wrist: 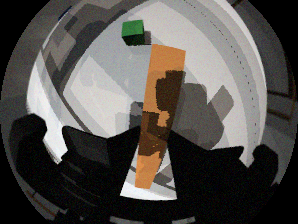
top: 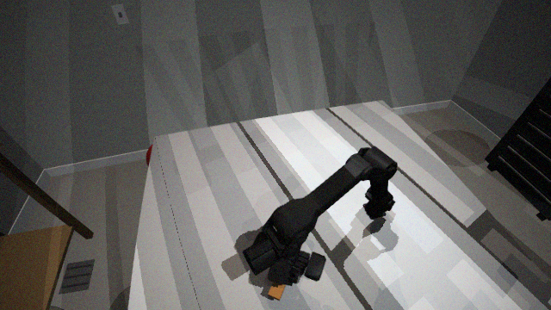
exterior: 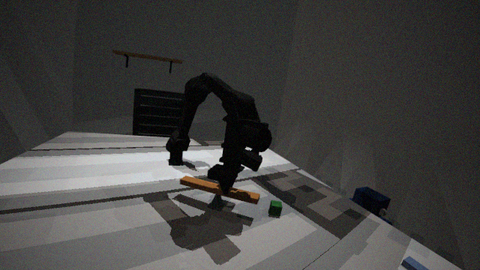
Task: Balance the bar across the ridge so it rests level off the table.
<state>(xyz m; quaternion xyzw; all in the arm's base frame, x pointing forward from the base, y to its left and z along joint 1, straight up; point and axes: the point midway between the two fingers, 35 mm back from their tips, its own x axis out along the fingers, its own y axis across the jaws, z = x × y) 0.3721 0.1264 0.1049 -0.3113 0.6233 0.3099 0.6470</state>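
An orange bar (top: 276,292) (exterior: 199,183) (wrist: 167,60) is held across my gripper (exterior: 225,190) (wrist: 154,137), which is shut on it near the middle. The bar is off the table; its shadow lies apart from it. In the exterior view the bar slopes down to the right, but how level it is I cannot tell. The small grey ridge (exterior: 216,203) stands on the table under the bar near the fingertips, its peak close to the bar's underside. Whether they touch is unclear. The top view shows only one bar end past the gripper.
A green cube (exterior: 275,208) (wrist: 133,31) sits on the table (top: 224,181) (exterior: 112,229) beyond one end of the bar. A blue piece (exterior: 414,263) lies at the table's edge in the exterior view. The arm's base (top: 379,207) stands away from the bar.
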